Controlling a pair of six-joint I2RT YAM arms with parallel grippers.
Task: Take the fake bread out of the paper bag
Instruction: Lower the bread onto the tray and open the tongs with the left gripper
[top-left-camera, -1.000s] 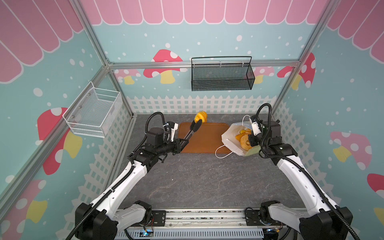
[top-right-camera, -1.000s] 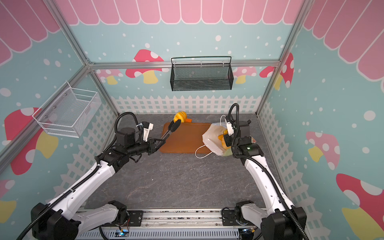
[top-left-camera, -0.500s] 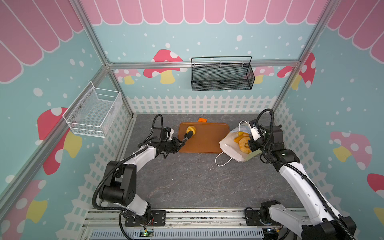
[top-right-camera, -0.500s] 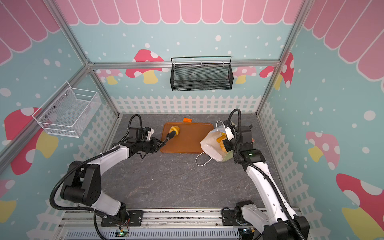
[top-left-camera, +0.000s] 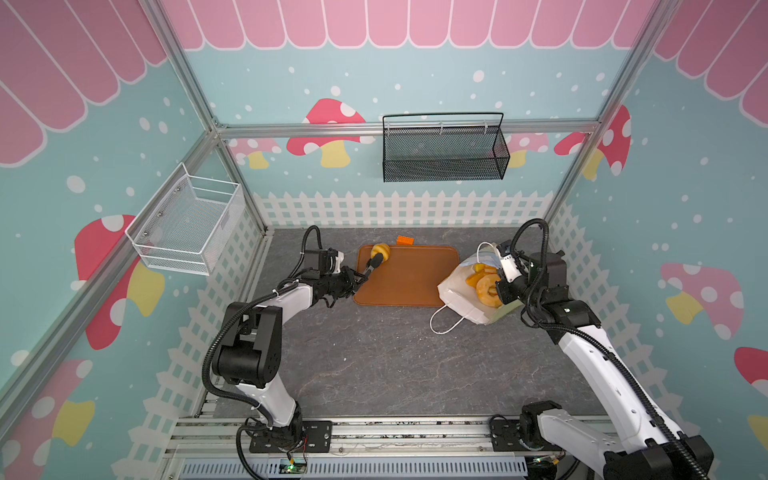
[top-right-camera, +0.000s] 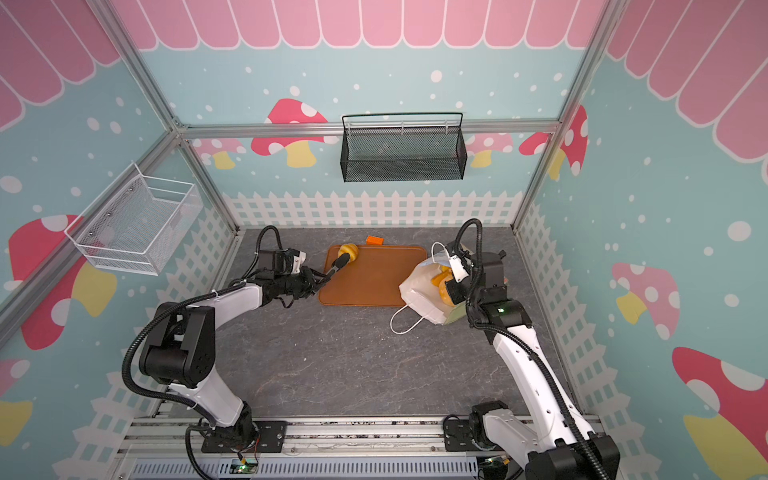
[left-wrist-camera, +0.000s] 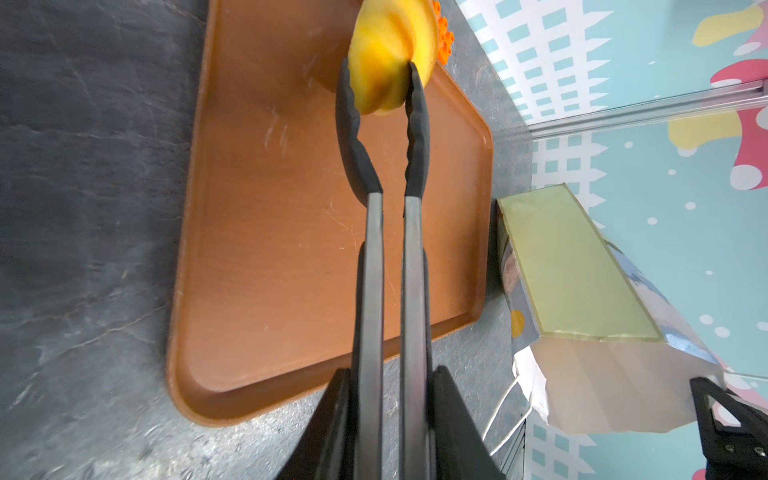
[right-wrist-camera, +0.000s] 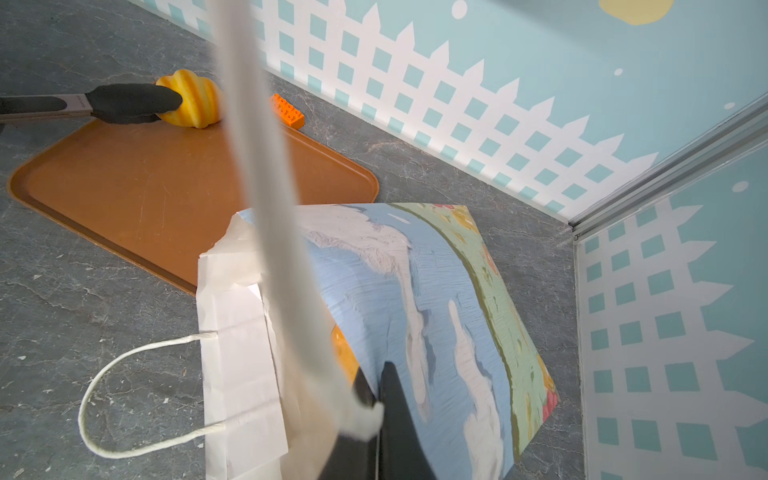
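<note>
Observer: left end effector (top-left-camera: 352, 277) is squeezing the handles of a pair of tongs (left-wrist-camera: 371, 270). The black tong tips are pinching one ridged roll (left-wrist-camera: 386, 54) of the fake bread at the far left corner of the tray (top-left-camera: 407, 286).

Operator: is the roll sitting on the tray?

Observer: cannot tell. Both top views are showing it at the corner rim, just beside an orange brick (top-left-camera: 405, 240). Its long axis is running across the tips, so I am judging that release needs only a small drop.

Operator: and the rest?

Observer: lying in the paper bag (top-left-camera: 457, 293), which is resting tilted on the desk (top-left-camera: 374, 365) just right of the tray, mouth facing left and up. A ring doughnut (top-left-camera: 486, 289) and other yellow pieces are showing in the mouth. From the tongs they are lying to the right, across the whole tray. Right end effector (right-wrist-camera: 376, 384) is nearer, but it is pinched together on the rim of the bag, lifting that side of the mouth.

Operator: blind spots?

Observer: bag depth is hidden, so the count inside is unknown. The cord is crossing the right wrist view and covering part of the mouth. The second handle (right-wrist-camera: 82, 415) is lying slack on the desk.
</note>
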